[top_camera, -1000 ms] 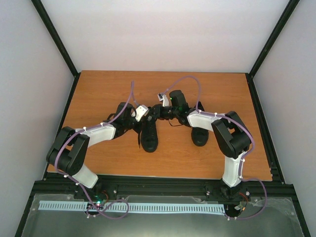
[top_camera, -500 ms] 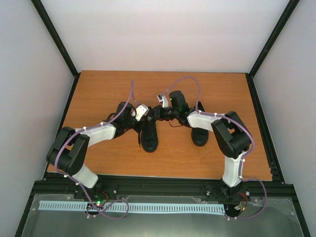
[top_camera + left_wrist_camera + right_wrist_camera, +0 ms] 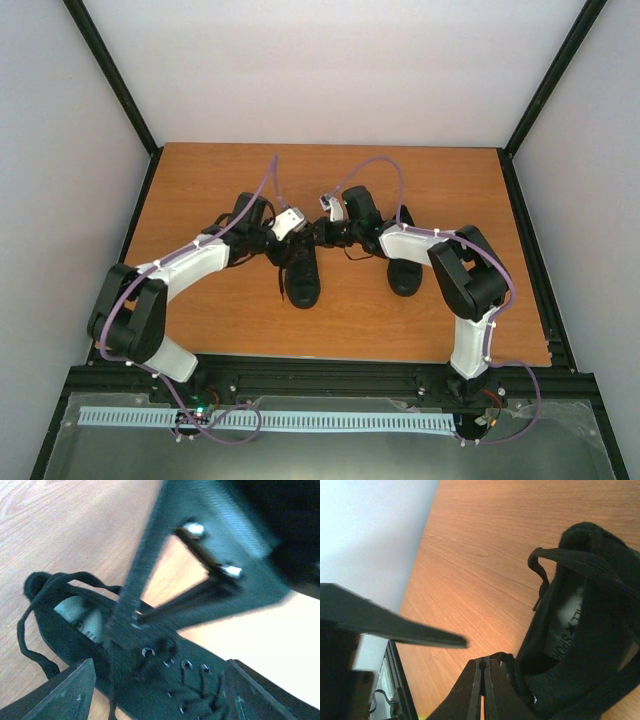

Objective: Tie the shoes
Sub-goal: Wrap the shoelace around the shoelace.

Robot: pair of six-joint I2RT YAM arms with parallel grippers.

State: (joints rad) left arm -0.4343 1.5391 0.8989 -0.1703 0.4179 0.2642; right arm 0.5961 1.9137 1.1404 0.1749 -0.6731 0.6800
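Note:
Two black shoes lie on the wooden table: one [image 3: 302, 283] in the middle, the other [image 3: 405, 277] partly under my right arm. Both grippers meet over the middle shoe's opening. My left gripper [image 3: 283, 243] [image 3: 160, 680] is open, its fingers wide apart on either side of the eyelets of the shoe [image 3: 200, 677]. My right gripper [image 3: 318, 232] [image 3: 482, 664] is shut on a thin black lace beside the shoe's collar [image 3: 590, 645]. In the left wrist view its dark fingers [image 3: 150, 600] come down onto the top eyelet. A loose lace [image 3: 22, 635] loops round the heel.
The wooden table [image 3: 200, 185] is ringed by a black frame [image 3: 525, 240] and white walls. A blurred finger of the left gripper [image 3: 395, 625] crosses the right wrist view. The arm bases stand on the black rail [image 3: 320, 375] at the near edge.
My left gripper has opened and risen a little. My right gripper has closed on the lace. The shoes have stayed put.

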